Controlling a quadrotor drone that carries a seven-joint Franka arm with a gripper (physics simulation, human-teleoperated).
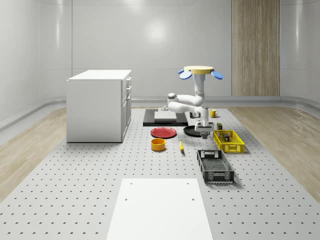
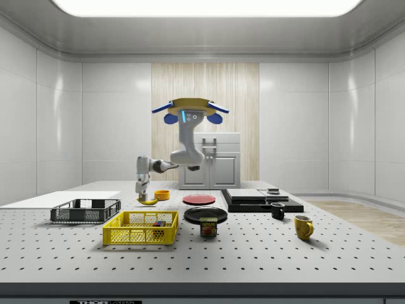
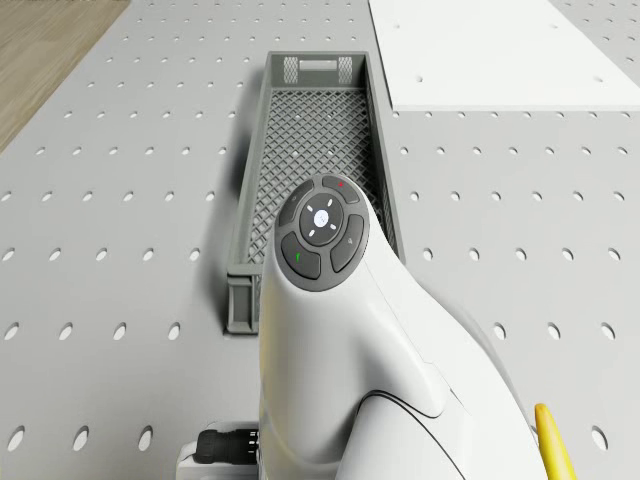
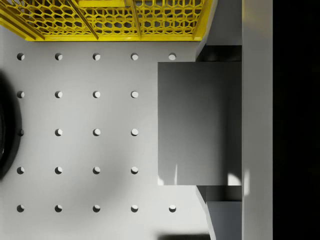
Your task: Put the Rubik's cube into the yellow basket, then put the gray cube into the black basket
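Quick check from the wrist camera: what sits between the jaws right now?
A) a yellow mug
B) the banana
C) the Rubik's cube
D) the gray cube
D: the wrist view shows the gray cube framed by the jaws above the perforated table, just outside the yellow basket; the jaws have closed on it.

The perforated gray counter (image 1: pixel 75 175) carries a white cabinet (image 1: pixel 99 105) at about ten o'clock in the whole-scene view and a white sheet (image 1: pixel 159 210) at six. Near the center lie a red plate (image 1: pixel 163 132), an orange bowl (image 1: pixel 158 144) and a banana (image 1: pixel 181 146). At three o'clock sit the yellow basket (image 1: pixel 228 141) and black basket (image 1: pixel 215 167).
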